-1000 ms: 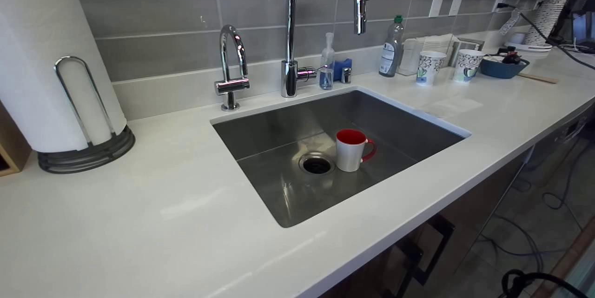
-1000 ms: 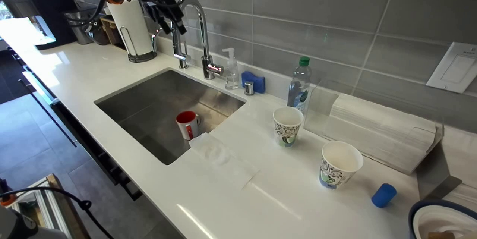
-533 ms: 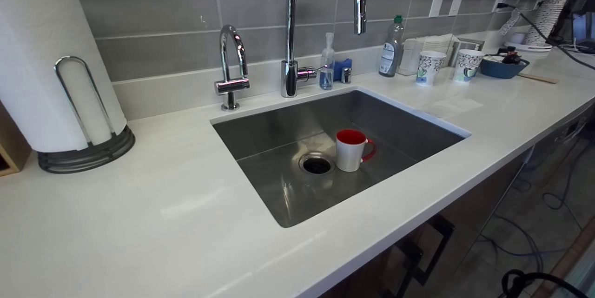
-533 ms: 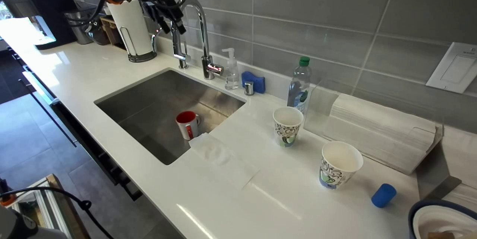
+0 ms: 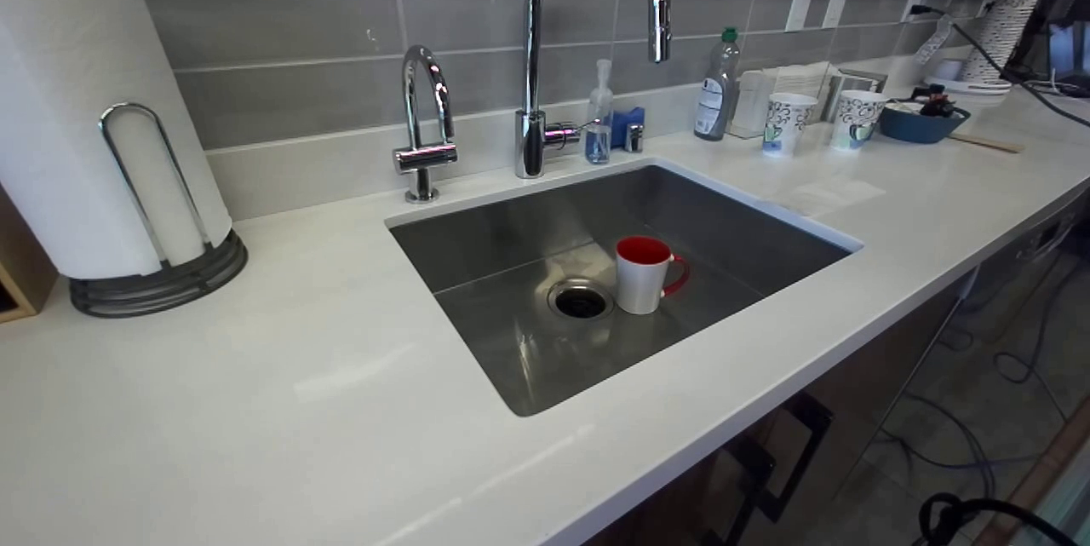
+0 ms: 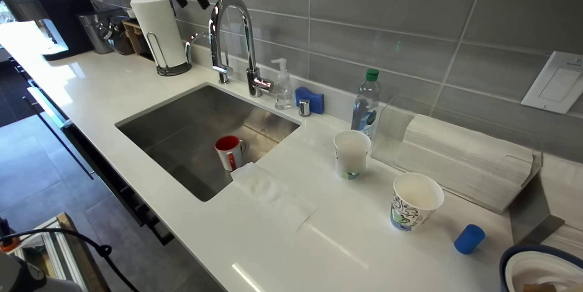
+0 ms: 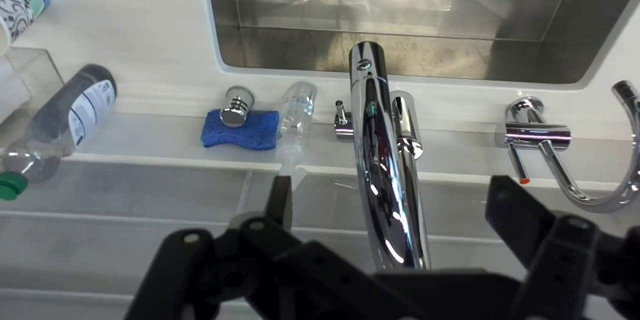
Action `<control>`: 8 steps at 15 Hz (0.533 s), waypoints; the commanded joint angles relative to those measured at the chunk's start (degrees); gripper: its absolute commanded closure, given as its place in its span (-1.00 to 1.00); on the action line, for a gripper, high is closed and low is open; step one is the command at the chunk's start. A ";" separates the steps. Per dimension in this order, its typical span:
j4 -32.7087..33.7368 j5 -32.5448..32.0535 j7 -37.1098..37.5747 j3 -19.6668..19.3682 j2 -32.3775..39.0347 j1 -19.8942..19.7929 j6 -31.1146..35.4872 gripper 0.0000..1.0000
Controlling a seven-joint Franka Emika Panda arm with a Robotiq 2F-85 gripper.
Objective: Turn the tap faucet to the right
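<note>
The tall chrome tap faucet [image 5: 533, 43] stands behind the sink, its curved spout reaching toward the basin. It also shows in the other exterior view [image 6: 249, 43] and in the wrist view [image 7: 372, 130], where the spout runs up the middle of the picture. My gripper [image 6: 193, 5] is open and above the faucet, slightly to one side of its arch. In the wrist view the open fingers [image 7: 390, 180] stand wide apart on either side of the spout in the picture, and they hold nothing. The gripper is out of frame in an exterior view.
A smaller chrome tap [image 5: 424, 156] stands beside the faucet. A soap pump [image 5: 599, 124], blue sponge [image 6: 309, 99] and dish soap bottle [image 6: 365, 103] stand along the wall. A red-and-white mug [image 5: 639, 284] sits in the sink [image 5: 511, 359]. A paper towel roll [image 5: 102, 120] stands near.
My gripper has moved up and away from the spout. It has left the top of an exterior view and rises leftward in the other. The faucet looks unchanged.
</note>
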 commanded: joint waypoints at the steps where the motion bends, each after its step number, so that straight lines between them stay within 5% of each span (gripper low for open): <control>1: -4.03 5.46 -15.28 -6.96 -5.89 3.90 1.68 -1.00; 6: -7.74 10.39 -36.88 -25.70 -10.33 16.61 0.62 -1.00; 8: -9.22 13.87 -45.45 -31.87 -10.89 18.80 1.62 -1.00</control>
